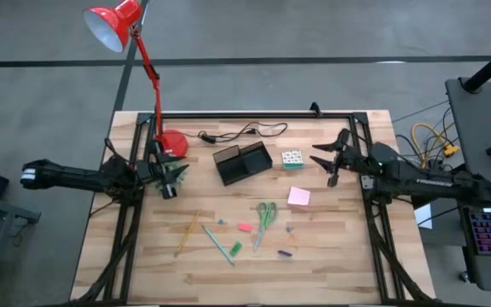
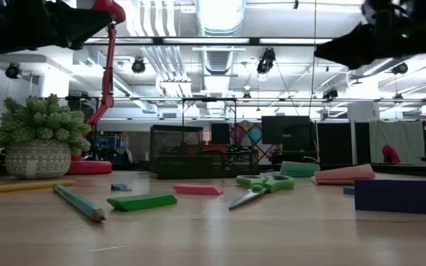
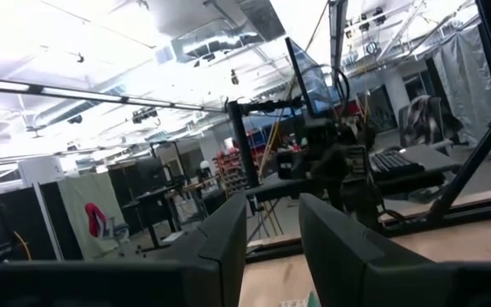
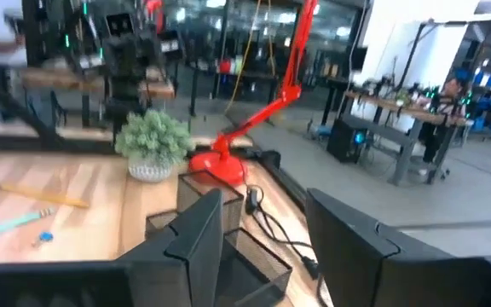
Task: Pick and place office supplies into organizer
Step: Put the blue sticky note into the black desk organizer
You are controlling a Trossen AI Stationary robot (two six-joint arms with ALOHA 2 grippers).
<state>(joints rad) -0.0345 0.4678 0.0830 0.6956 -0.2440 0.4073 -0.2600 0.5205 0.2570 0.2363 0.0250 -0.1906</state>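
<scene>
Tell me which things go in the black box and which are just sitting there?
Goes in the organizer:
scissors, sticky pad, dotted cube, pencil, green pen

Just there:
red lamp, potted plant, black cable

We see a light wooden table with a black frame along its edges. Near its far edge rest a red lamp's round base, a small potted plant just beside it, a black cable and the black organizer. A white green-dotted cube sits just beside the organizer, a pink sticky-note pad nearer the middle. Toward the near side lie green-handled scissors, a yellow pencil, a green pen, and small pink, green, blue and purple pieces, all apart from one another.
</scene>
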